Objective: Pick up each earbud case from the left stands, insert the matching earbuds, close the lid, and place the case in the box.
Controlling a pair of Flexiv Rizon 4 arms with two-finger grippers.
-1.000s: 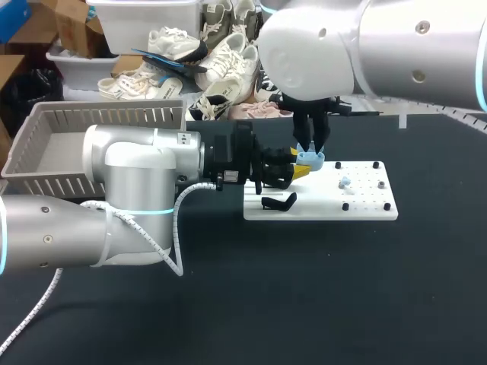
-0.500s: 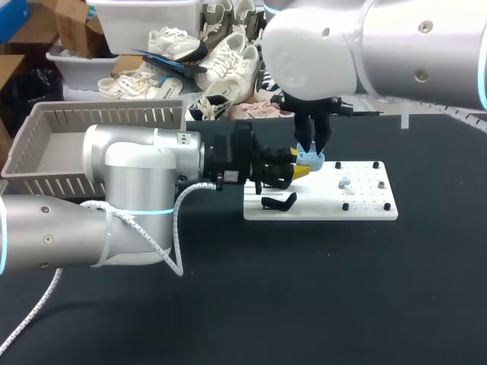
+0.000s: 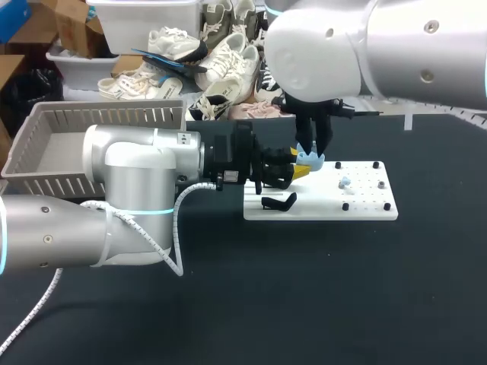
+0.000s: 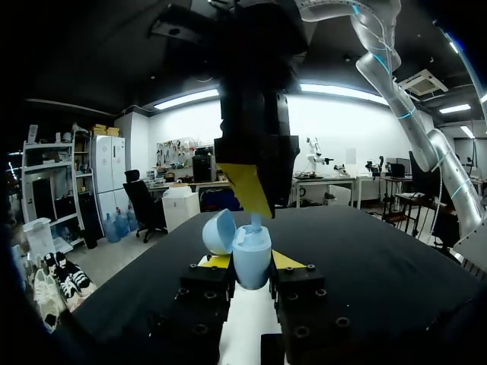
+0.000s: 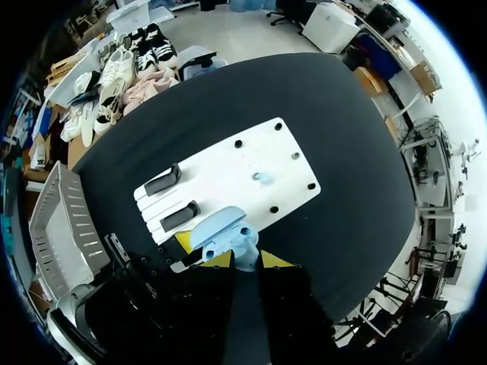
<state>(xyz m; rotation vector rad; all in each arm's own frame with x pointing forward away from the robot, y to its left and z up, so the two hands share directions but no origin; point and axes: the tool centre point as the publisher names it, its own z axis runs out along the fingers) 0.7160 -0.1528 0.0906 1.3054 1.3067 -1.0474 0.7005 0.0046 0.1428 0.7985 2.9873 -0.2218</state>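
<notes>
the left gripper [image 4: 251, 261] holds the light-blue earbud case [image 4: 252, 266] above the white board [image 3: 365, 207], its 2 fingers clamped on the case's sides, the lid [image 4: 219, 230] swung open; the right gripper [image 5: 245, 260] hangs straight above it, fingers drawn close, pinching a light-blue earbud [image 4: 256, 222] at the case's mouth; 1 spare earbud [image 3: 345, 182] lies on the board, apart from the 2 black stands [image 5: 180, 216]; a grey basket [image 3: 46, 148] sits beside the left arm

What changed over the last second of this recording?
The right gripper and its arm drifted slightly toward the head view's right, keeping just above the open earbud case. The left gripper still holds that case over the white board. Nothing was taken hold of or let go.
</notes>
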